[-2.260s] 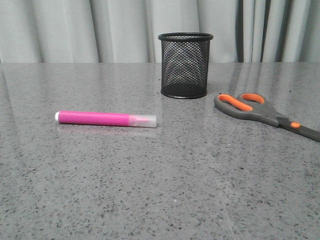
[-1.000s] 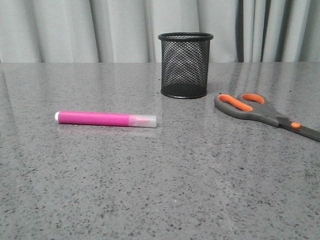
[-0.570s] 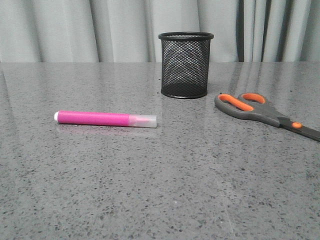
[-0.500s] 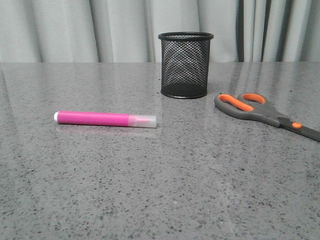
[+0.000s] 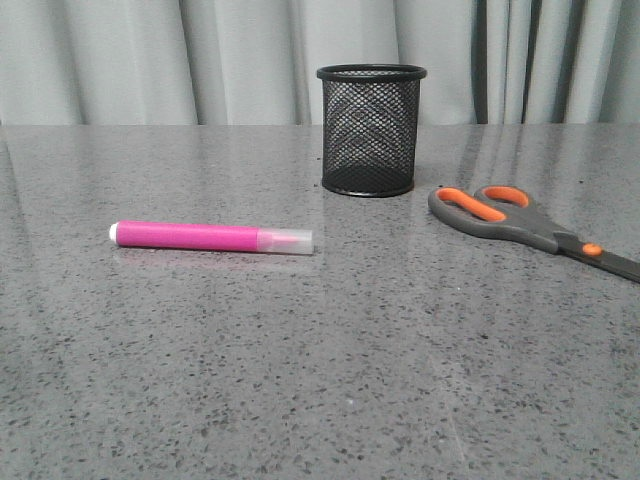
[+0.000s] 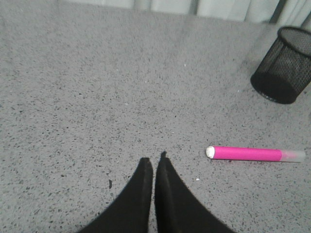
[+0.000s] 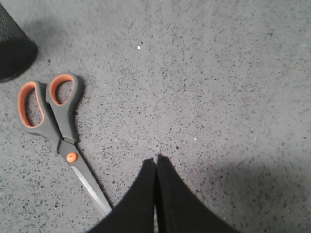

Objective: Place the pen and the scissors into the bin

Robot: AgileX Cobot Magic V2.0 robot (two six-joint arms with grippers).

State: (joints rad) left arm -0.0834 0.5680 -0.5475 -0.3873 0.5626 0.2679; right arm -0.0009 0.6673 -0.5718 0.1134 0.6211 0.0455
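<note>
One smooth pink pen [image 5: 211, 238], one scissors [image 5: 530, 226], one round mesh bin [image 5: 370, 130], speckled stone table [image 5: 320, 380]; left gripper [image 6: 154, 161] and right gripper [image 7: 156, 160] pinched closed, empty.

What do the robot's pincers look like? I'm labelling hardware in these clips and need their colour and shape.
Only the finger ends show, in the wrist views. The left pincer has two plain black fingers, broad at the base and curving to narrow pointed tips. The right pincer looks the same: matte black, smooth, tapering. No cables, markings or sleeves are visible, and the arms themselves are out of view.
</note>
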